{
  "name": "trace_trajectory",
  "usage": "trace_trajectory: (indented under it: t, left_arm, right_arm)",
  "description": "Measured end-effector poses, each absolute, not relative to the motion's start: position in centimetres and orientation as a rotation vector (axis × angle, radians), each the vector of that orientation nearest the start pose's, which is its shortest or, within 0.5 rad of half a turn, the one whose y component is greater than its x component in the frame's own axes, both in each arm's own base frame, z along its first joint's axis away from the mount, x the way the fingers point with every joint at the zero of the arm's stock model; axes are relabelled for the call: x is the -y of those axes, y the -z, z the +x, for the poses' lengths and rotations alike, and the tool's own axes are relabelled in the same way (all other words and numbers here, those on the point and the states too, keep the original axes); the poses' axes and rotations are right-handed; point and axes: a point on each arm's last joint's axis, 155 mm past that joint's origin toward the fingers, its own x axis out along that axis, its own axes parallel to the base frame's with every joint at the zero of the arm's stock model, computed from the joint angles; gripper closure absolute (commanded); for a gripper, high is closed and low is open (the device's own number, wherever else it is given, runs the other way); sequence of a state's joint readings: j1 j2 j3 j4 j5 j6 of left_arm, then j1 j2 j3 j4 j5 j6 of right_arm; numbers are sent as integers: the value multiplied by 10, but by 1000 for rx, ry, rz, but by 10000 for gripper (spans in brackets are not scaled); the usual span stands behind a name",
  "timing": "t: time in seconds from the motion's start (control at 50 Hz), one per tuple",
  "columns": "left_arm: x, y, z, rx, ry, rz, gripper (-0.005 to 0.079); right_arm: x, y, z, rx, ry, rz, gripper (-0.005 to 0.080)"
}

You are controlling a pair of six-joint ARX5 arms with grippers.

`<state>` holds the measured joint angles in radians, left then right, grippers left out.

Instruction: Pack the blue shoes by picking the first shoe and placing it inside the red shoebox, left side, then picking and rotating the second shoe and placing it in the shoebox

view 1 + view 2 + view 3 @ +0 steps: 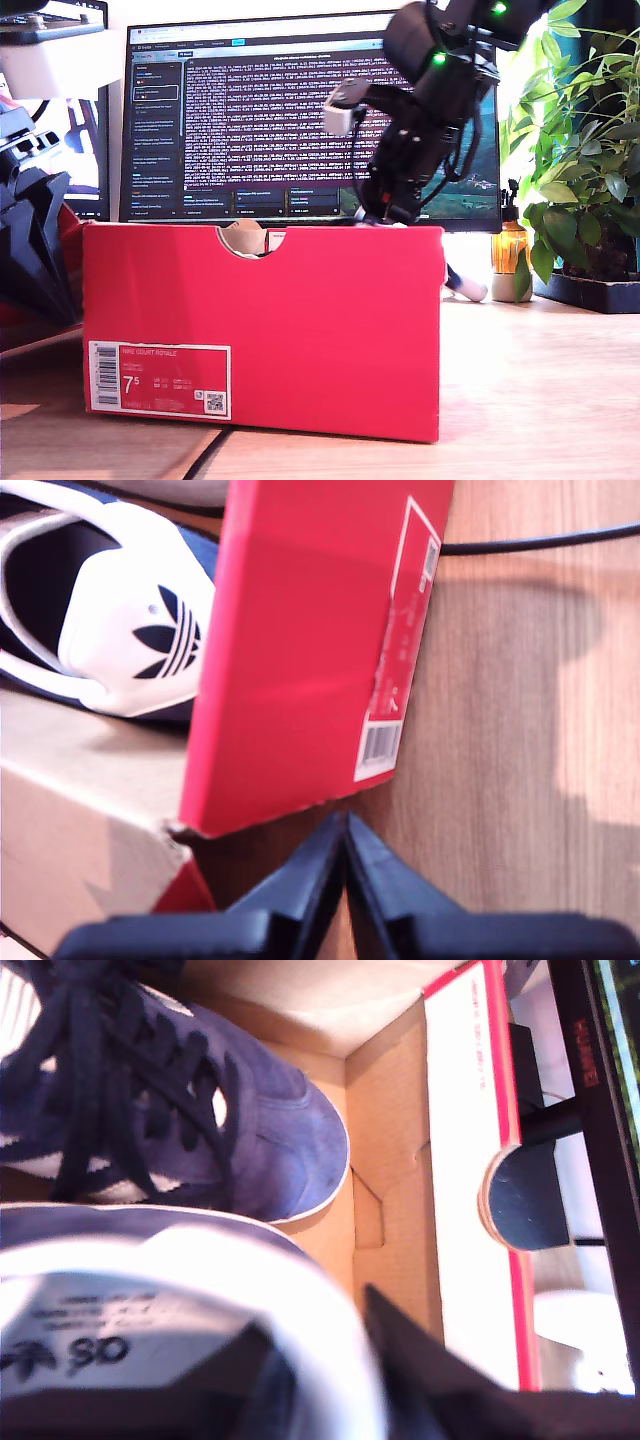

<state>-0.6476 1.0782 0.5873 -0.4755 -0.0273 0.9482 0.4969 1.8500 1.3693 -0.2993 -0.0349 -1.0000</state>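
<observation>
Shoebox point(262, 330) fills the middle of the exterior view: bright red, standing on the wooden table point(540, 400), its white barcode label point(160, 380) at the lower corner on the exterior view's left and a semicircular notch point(252, 240) cut in its top edge. One black arm point(420, 130) reaches down behind the far top edge toward the exterior view's right, in front of a monitor point(260, 130); a potted plant point(580, 150) stands at the table's edge on the exterior view's right.

First wrist view: my first gripper point(345, 865) hangs with its jaws pressed together and nothing between them, outside the box, just beside the labelled red wall over bare wood. One blue shoe point(110, 630) lies inside, its white heel tab showing a trefoil logo.

Second wrist view: my second gripper point(330, 1360) is over the box interior, clamped on the second shoe point(150, 1290) at its white collar. The other shoe lies beside it on the cardboard floor, toe near a corner
</observation>
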Motion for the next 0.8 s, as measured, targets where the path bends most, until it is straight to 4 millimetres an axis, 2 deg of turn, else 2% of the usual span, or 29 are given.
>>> trace_trajectory:
  t: [0.2,0.34,0.42,0.5,0.52,0.64,0.66,0.74,0.8]
  left_arm:
    - [167,-66,228,-599,990,1171,761]
    - [169,-66,226,-594,1007,1160,761]
    - [171,-66,225,-592,1015,1153,761]
    - [172,-66,224,-588,1025,1147,761]
    - [173,-67,224,-586,1028,1145,761]
    - [175,-67,224,-579,1033,1140,761]
    - [175,-67,223,-581,1034,1139,761]
    - [175,-67,223,-580,1040,1136,761]
    - [175,-67,222,-581,1041,1134,761]
  right_arm:
    - [-249,-115,453,-484,-812,-1146,468]
    - [-239,-119,461,-500,-732,-1177,480]
    - [-233,-123,465,-529,-677,-1137,558]
    - [-236,-130,464,-548,-645,-1102,739]
    - [-239,-133,464,-549,-637,-1081,775]
    - [-256,-178,475,-489,-585,-963,761]
    - [-258,-186,478,-492,-558,-883,761]
    - [-265,-218,483,-458,-523,-782,760]
    - [-266,-230,482,-476,-499,-692,760]
